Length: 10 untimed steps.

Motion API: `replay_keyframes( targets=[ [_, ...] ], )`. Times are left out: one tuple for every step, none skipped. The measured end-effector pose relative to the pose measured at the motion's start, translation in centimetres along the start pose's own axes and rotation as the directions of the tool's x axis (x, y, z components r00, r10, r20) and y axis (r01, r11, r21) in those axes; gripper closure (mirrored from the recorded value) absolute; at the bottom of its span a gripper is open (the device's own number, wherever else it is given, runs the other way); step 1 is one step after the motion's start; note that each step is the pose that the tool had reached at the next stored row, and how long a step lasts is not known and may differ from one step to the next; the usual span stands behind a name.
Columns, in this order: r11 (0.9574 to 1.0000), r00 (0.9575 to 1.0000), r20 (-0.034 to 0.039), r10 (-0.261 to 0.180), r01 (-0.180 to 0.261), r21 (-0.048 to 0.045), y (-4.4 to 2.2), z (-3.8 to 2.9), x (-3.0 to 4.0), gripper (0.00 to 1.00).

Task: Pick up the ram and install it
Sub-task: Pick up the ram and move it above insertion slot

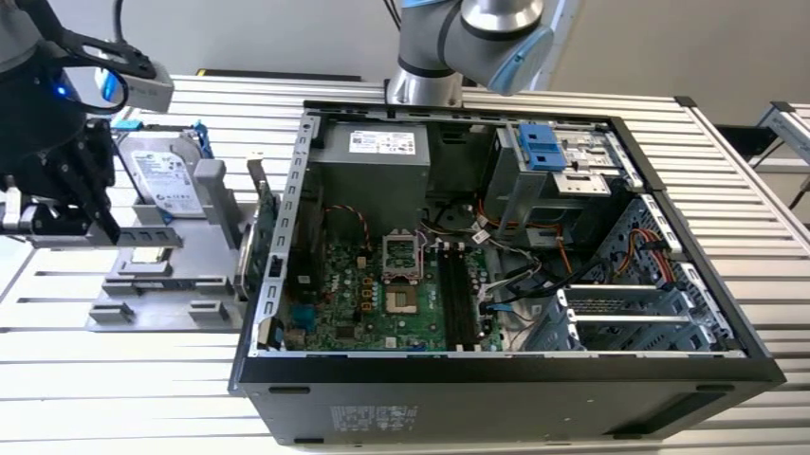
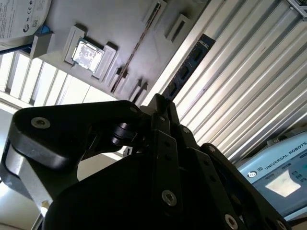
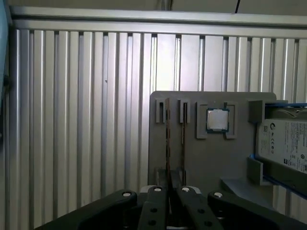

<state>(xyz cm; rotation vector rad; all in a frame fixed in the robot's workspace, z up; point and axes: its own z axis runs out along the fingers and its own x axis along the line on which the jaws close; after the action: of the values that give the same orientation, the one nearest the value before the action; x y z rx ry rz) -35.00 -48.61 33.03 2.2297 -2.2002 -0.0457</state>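
Observation:
The ram [image 3: 167, 139] is held on edge as a thin dark line in my gripper, above its empty slot in the grey fixture [image 3: 192, 158], with a second thin stick [image 3: 184, 134] in the slot beside it. In the second wrist view the ram [image 2: 139, 45] is a dark strip between my fingertips. My gripper [image 3: 170, 201] hangs above the near end of these slots and holds the ram. In the exterior view the black gripper [image 1: 76, 204] hovers over the fixture [image 1: 152, 284] at that view's left. The long black memory slots [image 1: 458, 294] lie on the motherboard inside the open computer case [image 1: 506, 365].
A square silver processor [image 3: 217, 120] sits in a pocket next to the ram slots. A silver hard drive [image 1: 165, 175] in a blue frame stands at the fixture's far end. Cables [image 1: 506, 256] and a drive cage [image 1: 557, 161] crowd the case near the memory slots. The table top [image 1: 114, 379] is ribbed metal.

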Motion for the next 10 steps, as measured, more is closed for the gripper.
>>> replay_keyframes(
  targets=[
    [1.0,1.0,0.0001,0.0,0.0,0.0001,0.0,-0.1,0.0,1.0],
    [1.0,1.0,0.0002,0.0,0.0,0.0001,0.01,-0.2,0.0,1.0],
    [1.0,1.0,0.0002,0.0,0.0,0.0,0.01,-0.31,-0.01,1.0],
    [1.0,1.0,0.0003,0.001,-0.001,0.0001,0.01,-0.4,-0.01,1.0],
    [1.0,1.0,0.0004,0.001,-0.001,0.0001,0.02,-0.49,-0.01,1.0],
    [1.0,1.0,0.0005,0.002,-0.002,0.0001,0.02,-0.57,-0.01,1.0],
    [1.0,1.0,0.0007,0.002,-0.002,0.0001,0.02,-0.65,-0.01,1.0],
    [1.0,1.0,0.0007,0.003,-0.003,0.0,0.02,-0.75,-0.01,1.0],
    [1.0,1.0,0.0008,0.003,-0.003,0.0001,0.02,-0.84,-0.01,1.0],
    [1.0,1.0,0.0009,0.003,-0.003,0.0002,0.03,-0.94,-0.01,1.0]
  ],
)
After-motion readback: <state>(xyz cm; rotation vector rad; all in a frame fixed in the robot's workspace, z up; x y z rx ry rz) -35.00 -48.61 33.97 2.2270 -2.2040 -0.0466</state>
